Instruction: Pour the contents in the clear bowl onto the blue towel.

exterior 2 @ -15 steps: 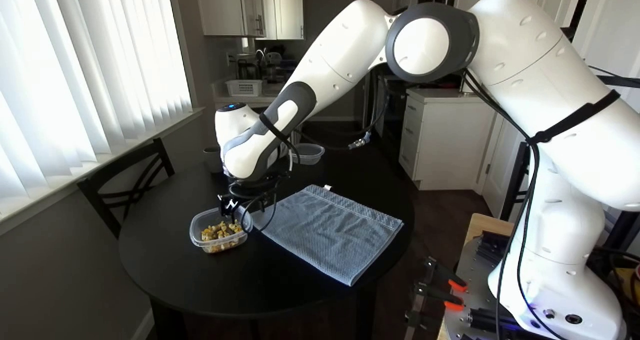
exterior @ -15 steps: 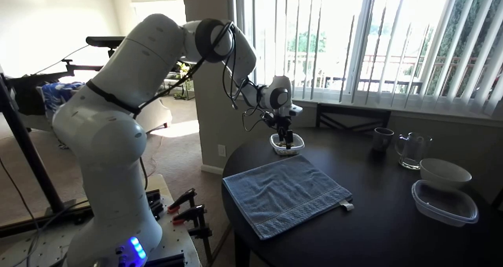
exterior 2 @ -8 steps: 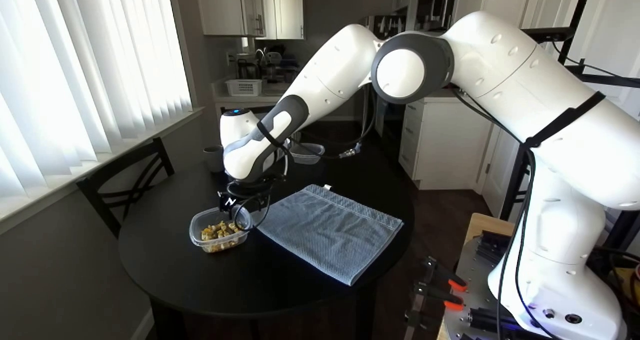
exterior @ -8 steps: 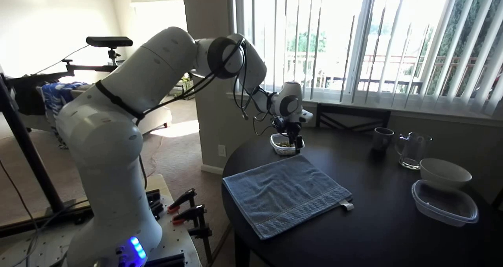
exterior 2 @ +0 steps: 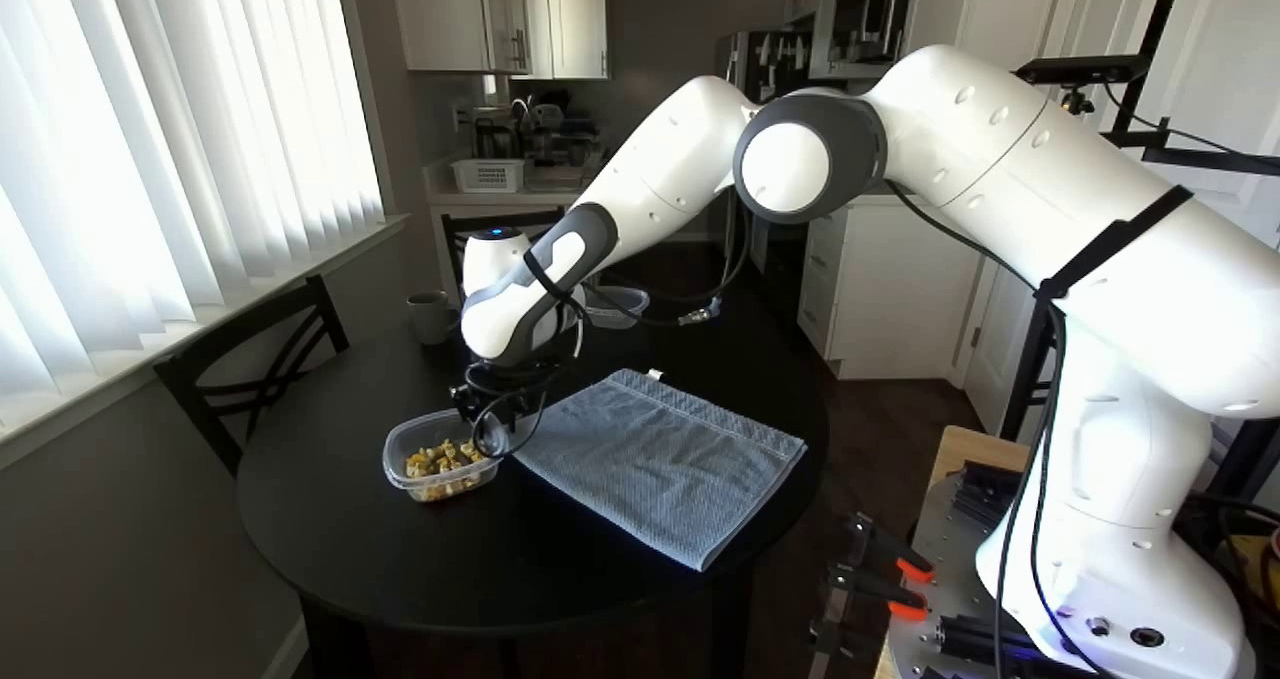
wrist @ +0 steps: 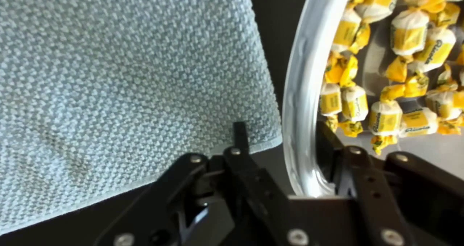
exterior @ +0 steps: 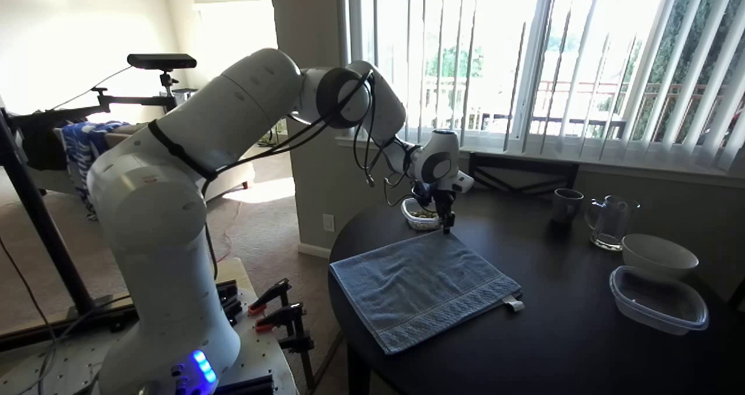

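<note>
The clear bowl [wrist: 301,94] holds the contents, several small yellow-and-white wrapped candies [wrist: 386,119]. It sits upright on the table, seen in both exterior views, close to a corner of the blue towel [exterior: 425,290]. My gripper [wrist: 282,133] is down at the bowl's near rim, with its jaws partly apart and the rim between them. One finger [wrist: 328,144] is inside the bowl, at the rim's inner side. The outer finger [wrist: 240,137] stands over the towel's corner with a visible gap to the rim. In an exterior view the gripper partly covers the bowl's rim [exterior 2: 395,464].
On the round dark table [exterior: 553,337] stand a grey mug [exterior: 566,206], a glass mug [exterior: 612,223], a white bowl [exterior: 657,255] and an oblong clear container [exterior: 657,308]. A chair [exterior 2: 270,379] is tucked near the window side.
My gripper has come down and shifted from over the bowl's middle to its rim on the towel side. The bowl has moved very slightly. The towel looks the same.
</note>
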